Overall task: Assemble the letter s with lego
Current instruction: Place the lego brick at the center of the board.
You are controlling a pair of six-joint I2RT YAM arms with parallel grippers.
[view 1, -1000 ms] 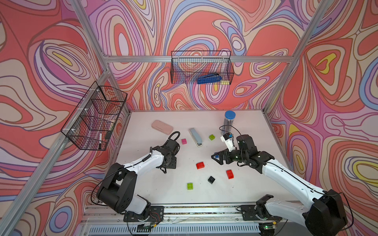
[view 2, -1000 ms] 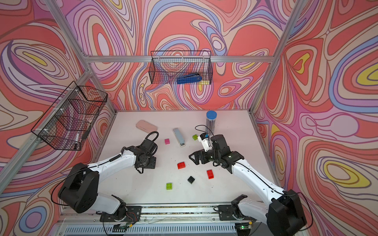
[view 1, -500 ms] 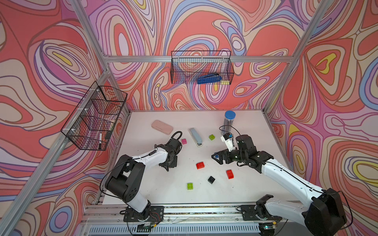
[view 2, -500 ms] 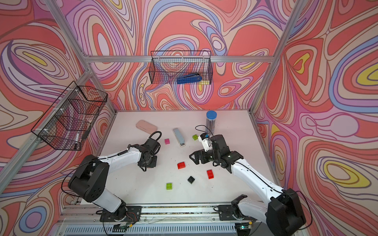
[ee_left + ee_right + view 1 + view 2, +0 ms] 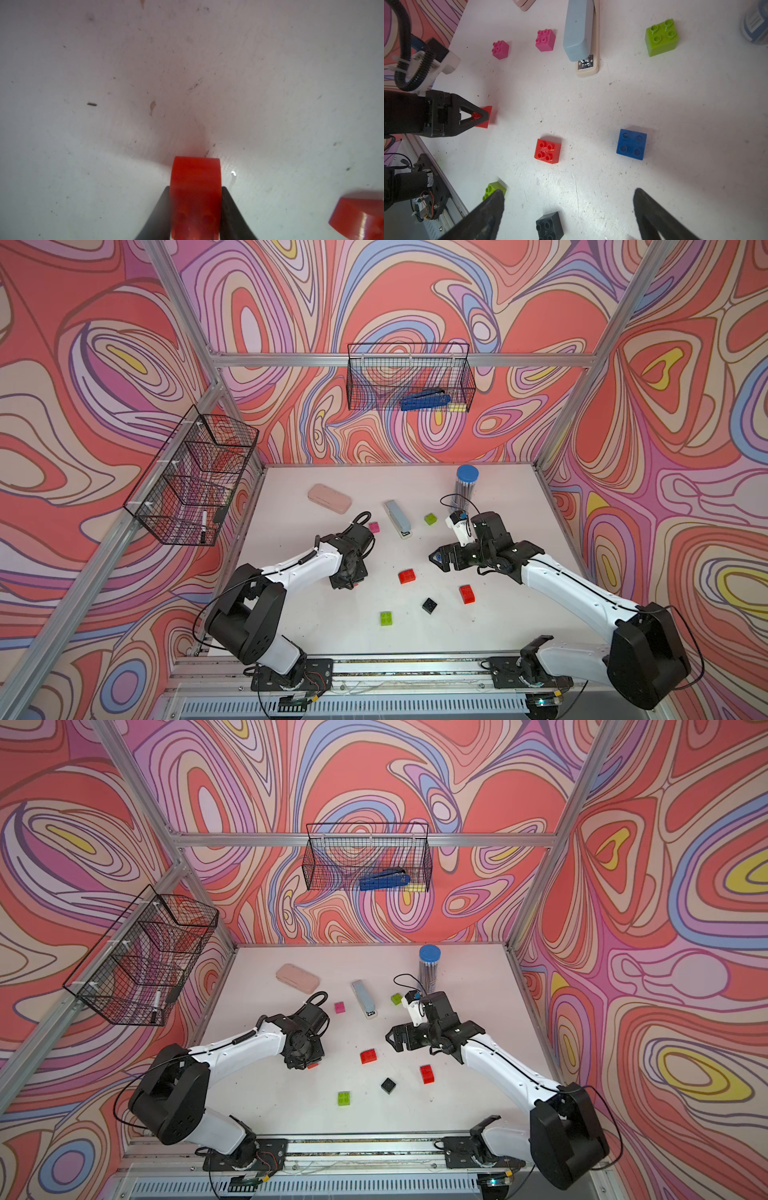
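Note:
My left gripper (image 5: 195,188) is shut on a red lego brick (image 5: 195,172) low at the table; the right wrist view shows the same grip (image 5: 481,118). In both top views this gripper (image 5: 347,583) points down left of centre. A second red brick (image 5: 406,576) lies just to its right. Loose around it lie a third red brick (image 5: 467,594), a black brick (image 5: 429,605), two lime green bricks (image 5: 386,618) (image 5: 430,518), pink bricks (image 5: 545,40) (image 5: 500,49) and a blue brick (image 5: 631,144). My right gripper (image 5: 569,203) hovers open and empty over the middle (image 5: 436,560).
A grey-blue stapler (image 5: 397,519) and a pink oblong case (image 5: 329,498) lie towards the back. A blue-lidded tube (image 5: 466,485) stands at the back right. Wire baskets hang on the back wall (image 5: 409,381) and the left wall (image 5: 195,477).
My left gripper has closed on the red brick and its arm has shifted a little. The right arm has moved a little.

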